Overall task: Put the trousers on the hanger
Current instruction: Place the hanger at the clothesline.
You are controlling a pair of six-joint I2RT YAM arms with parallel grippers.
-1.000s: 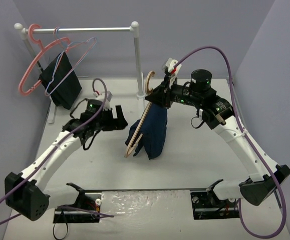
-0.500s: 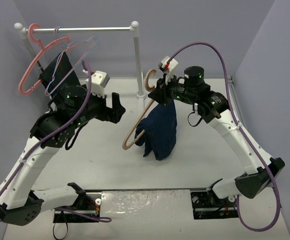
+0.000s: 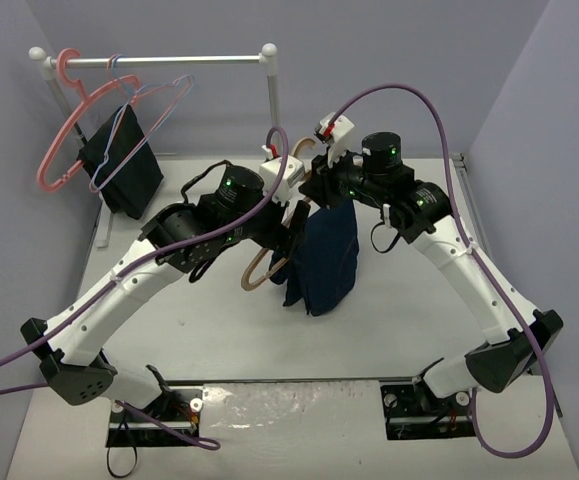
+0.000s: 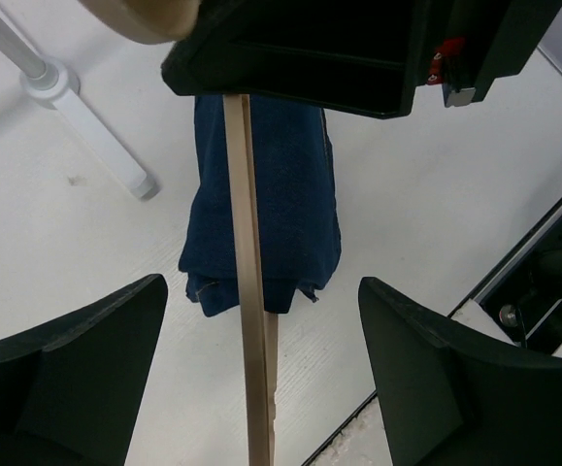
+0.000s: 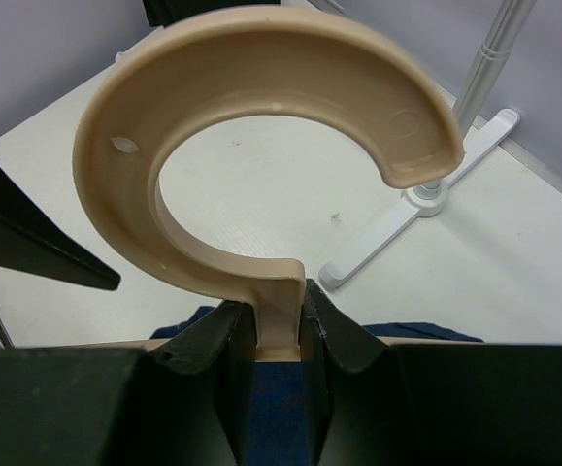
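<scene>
A pink hanger [image 3: 59, 135] and a black cloth [image 3: 124, 170] are hung on a rail [image 3: 189, 60] at the far left of the tabletop [image 3: 399, 320]. The rail's post [image 3: 273, 110] is seen just behind the hanger [image 5: 271, 53], whose neck is clamped by the right tool [image 5: 281, 320]. The trousers [image 3: 329, 260] are draped over its bar. The left tool [image 4: 261, 379] is spread wide and empty, just beside them.

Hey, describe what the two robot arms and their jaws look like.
Both arms have white link shells with black joints and black bases. The left arm and right arm each carry a purple cable, green lights near the wrist, and black wedge-shaped jaws.
</scene>
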